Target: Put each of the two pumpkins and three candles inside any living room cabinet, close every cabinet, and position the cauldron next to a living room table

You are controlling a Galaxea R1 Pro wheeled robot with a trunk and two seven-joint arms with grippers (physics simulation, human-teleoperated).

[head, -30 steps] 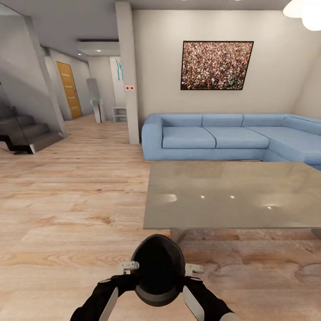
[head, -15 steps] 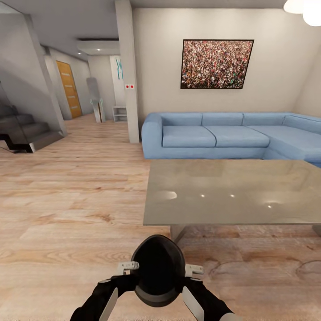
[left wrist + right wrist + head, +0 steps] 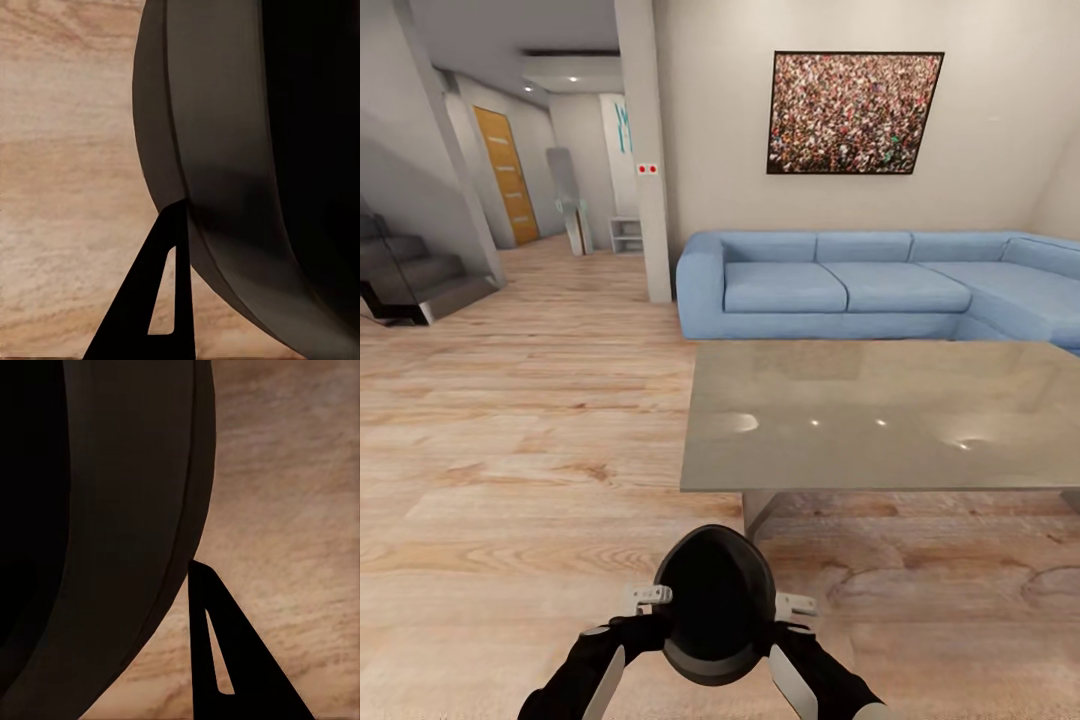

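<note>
- Pale wood-plank floor (image 3: pixel 520 420) ran through the room.
- A blue sectional sofa (image 3: pixel 840 290) stood against a cream wall (image 3: pixel 980 120).
- A framed crowd picture (image 3: pixel 855 113) hung above it.
- A staircase (image 3: pixel 410 275) and an orange door (image 3: pixel 505 175) lay beyond a grey pillar (image 3: pixel 645 150).

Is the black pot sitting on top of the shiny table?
No, the cauldron is held between both arms above the wooden floor, in front of the table.
</note>
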